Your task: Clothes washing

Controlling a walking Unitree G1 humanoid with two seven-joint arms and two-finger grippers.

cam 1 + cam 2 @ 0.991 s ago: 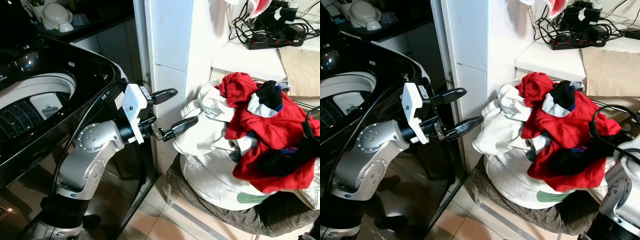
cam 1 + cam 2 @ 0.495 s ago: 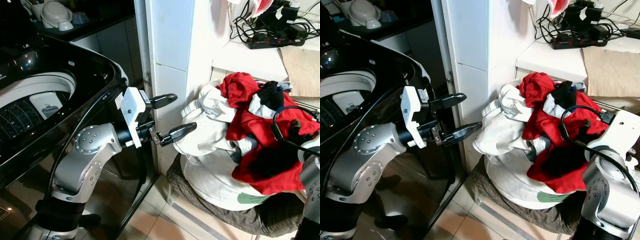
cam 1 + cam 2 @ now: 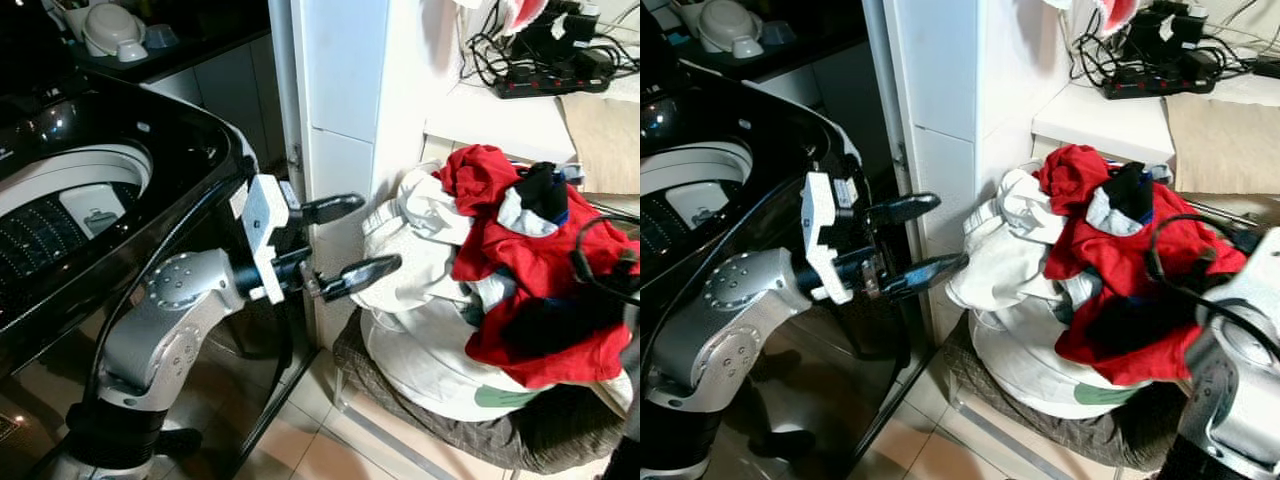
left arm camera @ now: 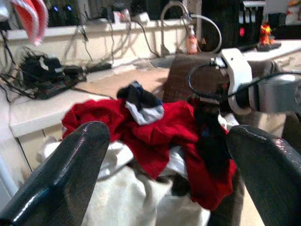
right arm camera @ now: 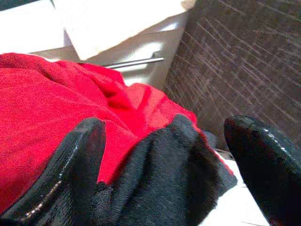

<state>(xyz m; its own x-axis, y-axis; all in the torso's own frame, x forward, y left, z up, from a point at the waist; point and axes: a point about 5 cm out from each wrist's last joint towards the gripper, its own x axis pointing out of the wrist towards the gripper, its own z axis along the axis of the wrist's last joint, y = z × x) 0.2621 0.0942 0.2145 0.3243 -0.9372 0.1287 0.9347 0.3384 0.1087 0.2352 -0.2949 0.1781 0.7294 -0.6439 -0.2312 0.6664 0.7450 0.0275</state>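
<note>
Snagging is the main risk: clothes pile is tangled, so pulling one piece could drag the whole heap off the chair onto the floor.

L to R: washing machine sits far left, drum open. Left gripper is held out level beside it, fingers spread wide and empty, tips just short of the white garment; too shallow a bite would slip off the cloth. Red garment lies on top w/ a black garment at the right edge. Right gripper is low at the pile's right side, fingers wide, straddling black cloth but not closed; it may grab red & black together.
</note>
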